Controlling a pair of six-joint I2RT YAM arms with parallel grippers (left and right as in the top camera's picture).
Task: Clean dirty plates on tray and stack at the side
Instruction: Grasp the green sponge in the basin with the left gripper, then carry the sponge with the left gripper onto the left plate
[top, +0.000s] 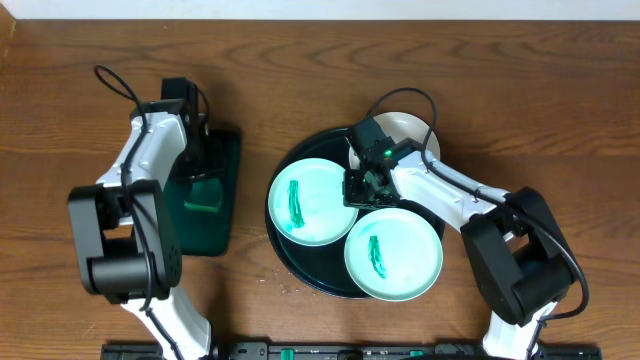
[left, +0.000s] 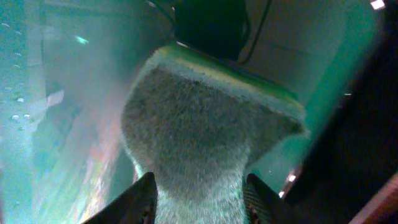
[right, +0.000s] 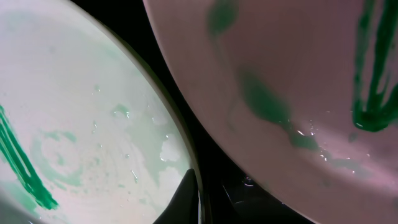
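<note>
Two pale-mint plates with dark green smears lie on the round black tray (top: 288, 260): the left plate (top: 307, 200) (right: 81, 124) and the front plate (top: 393, 252) (right: 292, 74). A third, whiter plate (top: 410, 130) shows at the tray's back right, partly under my right arm. My right gripper (top: 365, 187) (right: 200, 190) is shut at the left plate's right rim; one dark finger (right: 185, 202) lies on that rim, the other is lost against the tray. My left gripper (top: 205, 180) (left: 200, 196) is over the green tray, its fingers (left: 140, 200) pressing a grey-green sponge (left: 205, 130) from both sides.
The rectangular dark green tray (top: 225, 225) lies left of the black tray, wet inside. Small crumbs or drops dot the wooden table (top: 290, 60) by the black tray's front left rim. Cables loop above both arms.
</note>
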